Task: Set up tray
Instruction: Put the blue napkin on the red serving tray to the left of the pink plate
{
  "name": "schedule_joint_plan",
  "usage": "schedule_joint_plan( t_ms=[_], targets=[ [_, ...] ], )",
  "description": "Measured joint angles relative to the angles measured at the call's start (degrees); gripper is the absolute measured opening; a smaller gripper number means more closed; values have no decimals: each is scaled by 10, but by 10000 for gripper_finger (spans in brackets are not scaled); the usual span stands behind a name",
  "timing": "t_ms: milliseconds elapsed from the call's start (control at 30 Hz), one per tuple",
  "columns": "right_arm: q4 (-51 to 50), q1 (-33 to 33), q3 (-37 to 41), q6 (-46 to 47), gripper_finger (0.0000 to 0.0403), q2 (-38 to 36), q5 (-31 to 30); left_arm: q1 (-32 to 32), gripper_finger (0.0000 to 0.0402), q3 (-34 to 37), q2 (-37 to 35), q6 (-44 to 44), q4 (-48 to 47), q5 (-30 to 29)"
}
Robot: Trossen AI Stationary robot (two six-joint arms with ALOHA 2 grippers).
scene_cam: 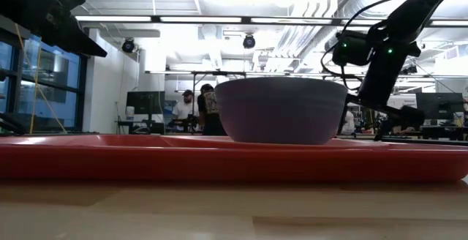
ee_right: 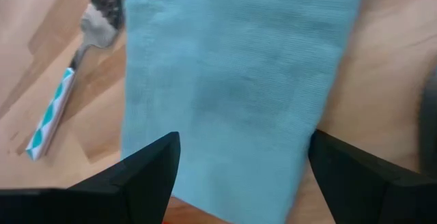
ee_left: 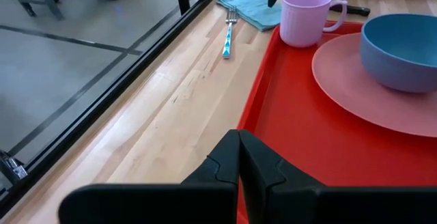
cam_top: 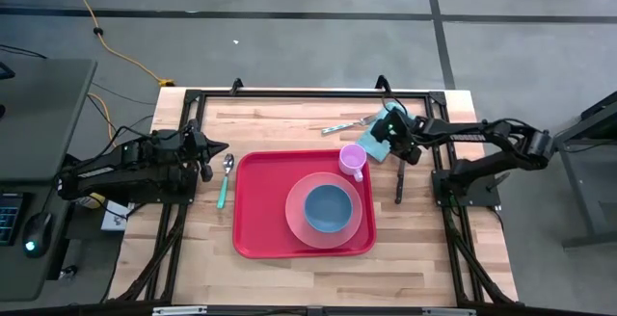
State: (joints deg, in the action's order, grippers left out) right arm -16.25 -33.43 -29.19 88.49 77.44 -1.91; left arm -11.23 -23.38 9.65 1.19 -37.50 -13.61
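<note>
The tray (cam_top: 258, 220) lay flat near the middle of the wooden table (cam_top: 289, 123), its long sides running left to right in the high view. A pink plate (cam_top: 295, 222) sat on the right half of the tray, and a blue bowl (cam_top: 328, 207) stood on the plate. A lilac mug (cam_top: 352, 160) stood in the tray's far right corner, beside the plate.

A spoon (cam_top: 226, 176) with a green handle lay on the table just beside the tray's left edge. A folded teal napkin (cam_top: 376, 144) lay on the table beyond the tray's far right corner, near the mug. A fork (cam_top: 345, 125) with a patterned handle lay just beside the napkin, toward the far edge of the table. A dark knife (cam_top: 399, 183) lay on the table to the right of the tray, apart from it.

The left gripper (cam_top: 220, 148) was positioned at the left of the table, near the spoon's bowl. In the left wrist view its fingers (ee_left: 225, 166) were pressed together with nothing between them, above the tray's left rim.

The right gripper (ee_right: 242, 166) was positioned directly over the napkin. Its fingers (ee_right: 147, 166) were spread wide, one on each side of the napkin's width. Whether the fingertips touched the cloth could not be determined.

In the low view, the bowl rose above the tray's near rim, and people were visible in the room beyond the table.
</note>
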Motion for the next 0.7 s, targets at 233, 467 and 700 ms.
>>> schedule_joint_plan(
  t_ms=[233, 467, 700],
  targets=[
    [26, 0, -2, -6, 298, 23, 8, 0, 40, 0, 0, 0, 0, 0],
    [19, 0, -1, -9, 282, 24, 9, 0, 40, 0, 0, 0, 0, 0],
    [10, 0, 0, -11, 225, 25, 10, 0, 40, 0, 0, 0, -2, 0]
  ],
)
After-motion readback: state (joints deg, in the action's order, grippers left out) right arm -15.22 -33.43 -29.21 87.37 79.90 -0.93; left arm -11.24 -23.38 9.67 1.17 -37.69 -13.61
